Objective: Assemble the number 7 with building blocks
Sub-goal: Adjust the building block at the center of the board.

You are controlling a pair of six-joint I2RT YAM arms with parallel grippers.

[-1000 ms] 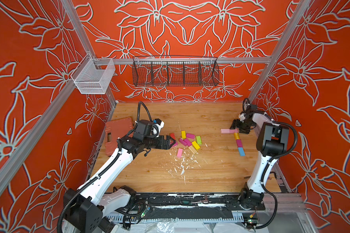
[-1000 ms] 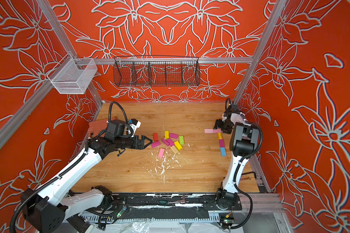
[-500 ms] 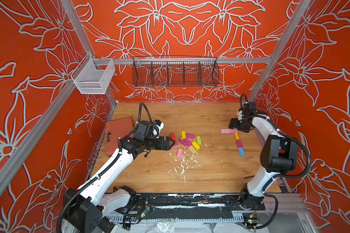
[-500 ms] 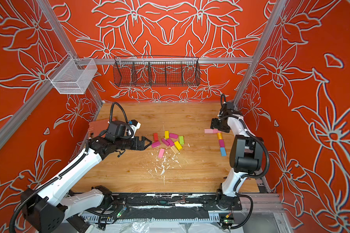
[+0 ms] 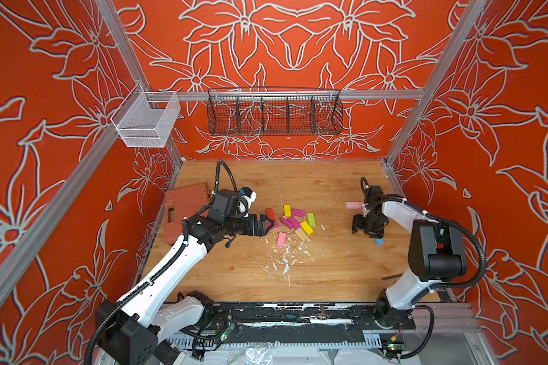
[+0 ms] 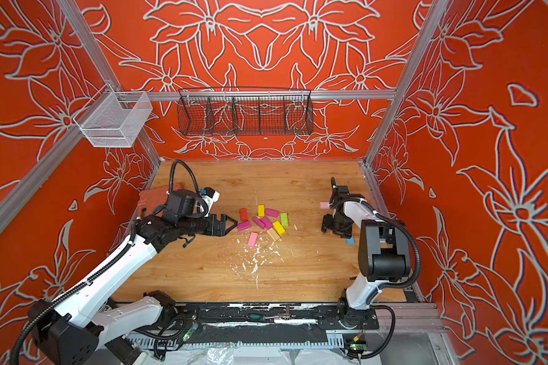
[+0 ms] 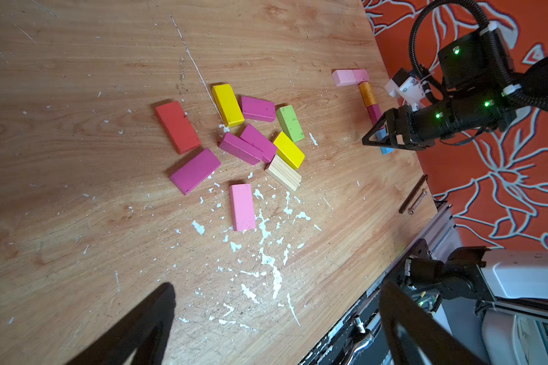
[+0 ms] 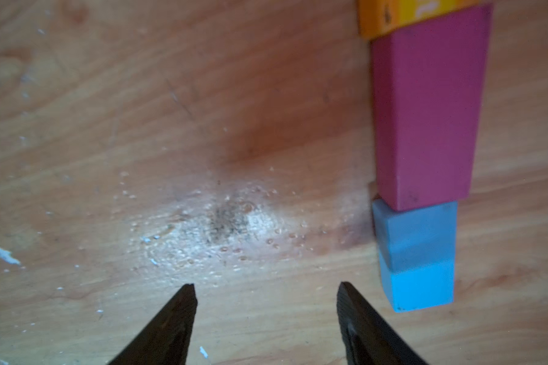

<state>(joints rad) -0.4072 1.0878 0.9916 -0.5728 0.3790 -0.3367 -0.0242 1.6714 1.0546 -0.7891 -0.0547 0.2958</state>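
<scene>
The building blocks (image 7: 241, 148) are magenta, yellow, red, green, pink; the surface (image 7: 76, 237) wood-grained, white-flecked; walls (image 5: 298, 47) orange, flower-patterned.

Loose building blocks (image 7: 256, 143) flat in messy cluster, number 7 (image 7: 368, 94) apart: lt pink top bar (image 7: 350, 76), orange-magenta-blue stem (image 8: 424, 107).

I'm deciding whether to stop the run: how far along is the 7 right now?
Done: a light pink top bar, with orange block, magenta block and blue block running end to end from one end. In hand: nothing. The right claw is open beside the blue block, and the left claw is open facing the loose blocks. Left: probably little, perhaps one more block.
</scene>
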